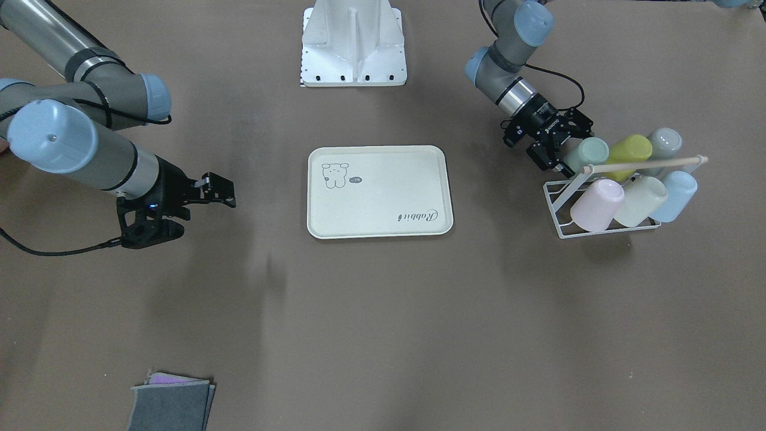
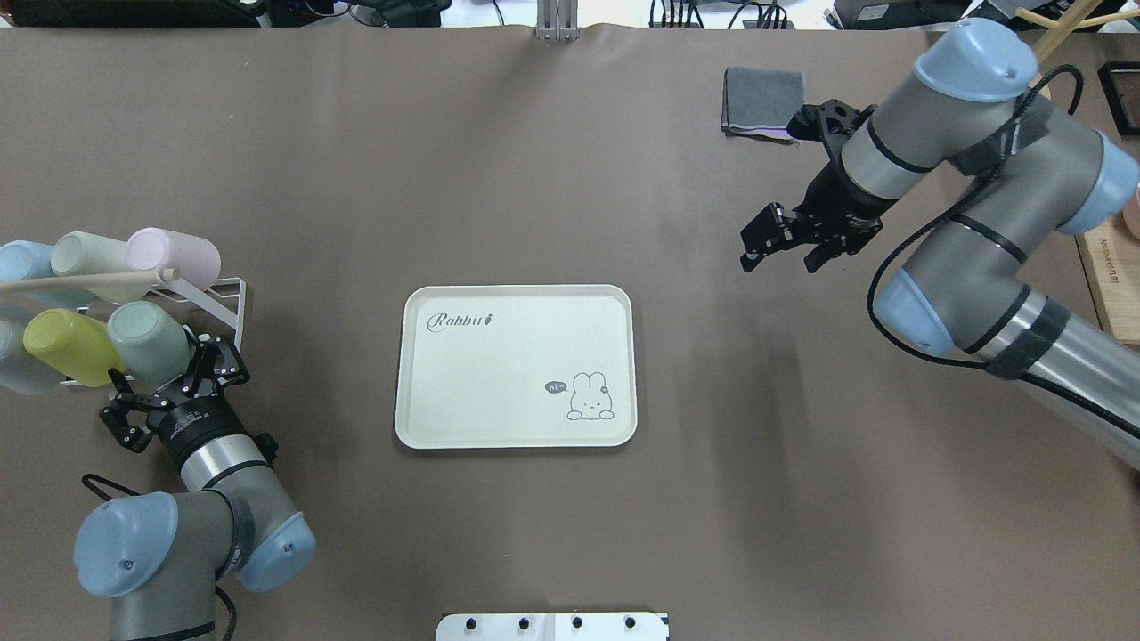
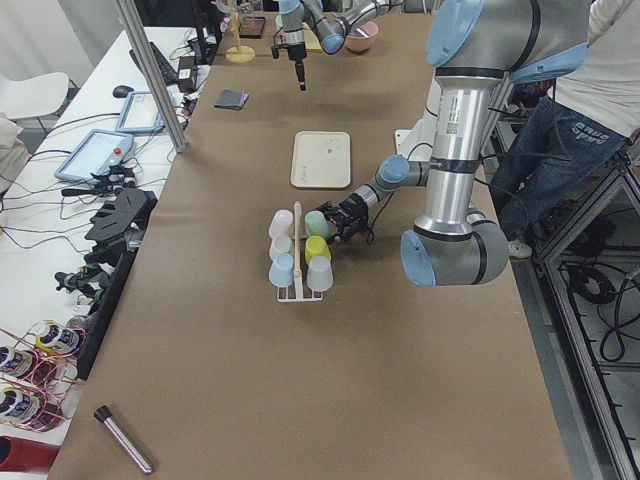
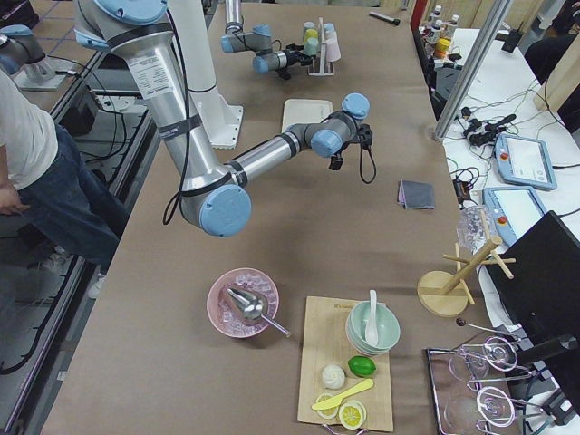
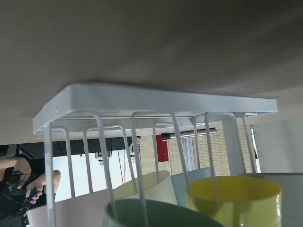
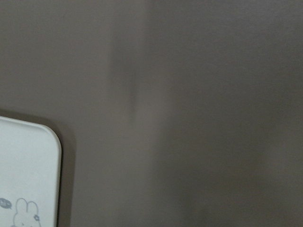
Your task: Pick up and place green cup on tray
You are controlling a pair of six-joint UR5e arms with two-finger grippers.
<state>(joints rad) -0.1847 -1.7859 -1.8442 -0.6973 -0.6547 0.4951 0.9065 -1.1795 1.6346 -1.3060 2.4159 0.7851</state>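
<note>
**Table**: brown, and it carries everything. I work from the robot's side of it.

**Tray**: lies flat at mid-table with nothing on it. This is where the cup goes.

**Rack**: white wire, at the far left of the table. Six cups hang tilted on its pegs, packed close.

**Green cup**: sits on the rack's near row at the end nearest the tray, just beside a yellow-green cup.

**Left gripper**: its jaws are apart and it sits at the green cup's base, not clamped. I cannot tell whether it touches the cup.

**Right gripper**: its jaws are apart and it holds nothing. It hangs over the table right of the tray.

**Step in hand:** grasp the green cup. I judge it best to advance along the cup's axis and centre the jaws so neither finger nudges the yellow-green neighbour. I then close firmly on the tapered wall and draw the cup back along its peg before lifting, so the light rack is not dragged.
</note>
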